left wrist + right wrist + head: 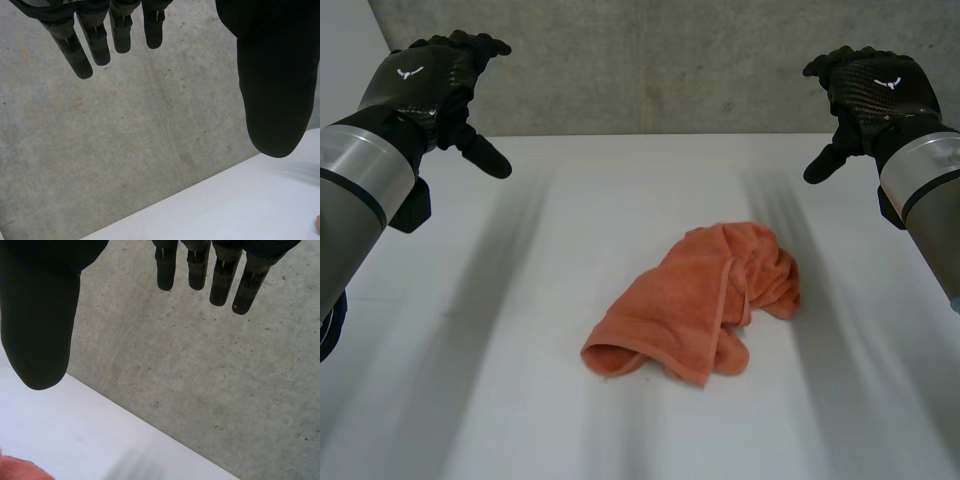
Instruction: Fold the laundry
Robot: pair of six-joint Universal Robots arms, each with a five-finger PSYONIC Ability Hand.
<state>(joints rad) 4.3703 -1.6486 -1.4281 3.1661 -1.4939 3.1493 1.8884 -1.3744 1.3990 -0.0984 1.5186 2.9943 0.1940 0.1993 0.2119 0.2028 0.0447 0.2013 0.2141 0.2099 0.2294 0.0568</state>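
An orange towel (705, 300) lies crumpled in a loose heap near the middle of the white table (520, 330), slightly right of centre. My left hand (438, 80) hovers high above the table's far left, fingers straight and thumb spread, holding nothing. My right hand (865, 90) hangs likewise above the far right, open and empty. Both are well clear of the towel. In the left wrist view the straight fingers (95, 42) and thumb (272, 85) point at the wall; a sliver of towel (318, 223) shows. In the right wrist view the fingers (220, 275) are straight and a towel corner (20, 469) peeks in.
A grey concrete wall (660, 60) rises behind the table's far edge (650, 135). Bare white table surface surrounds the towel on all sides.
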